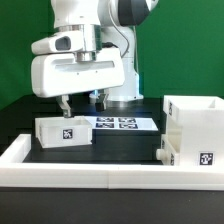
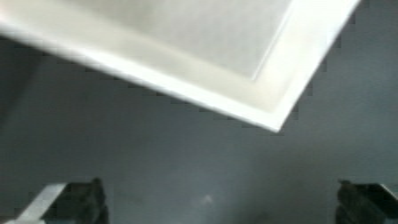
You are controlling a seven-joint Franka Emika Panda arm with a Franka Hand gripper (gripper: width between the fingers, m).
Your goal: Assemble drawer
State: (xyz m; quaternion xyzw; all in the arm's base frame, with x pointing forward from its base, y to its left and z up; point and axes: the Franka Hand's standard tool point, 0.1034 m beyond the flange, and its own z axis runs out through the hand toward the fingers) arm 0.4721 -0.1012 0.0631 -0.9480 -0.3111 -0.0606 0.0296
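The drawer's tall white housing point(image 1: 192, 120) stands at the exterior view's right, with a small tray point(image 1: 190, 156) bearing a tag in front of it. A second white tray point(image 1: 64, 130) with a tag sits left of centre on the black table. My gripper point(image 1: 82, 101) hangs just above and behind that tray, its fingers spread apart and empty. In the wrist view, the tray's white corner point(image 2: 231, 70) fills the upper part and both dark fingertips point(image 2: 64, 203) show at the lower corners with nothing between them.
The marker board point(image 1: 118, 123) lies flat behind the left tray. A long low white border wall point(image 1: 90, 174) runs along the front and up the left side. The robot's white base stands behind the board.
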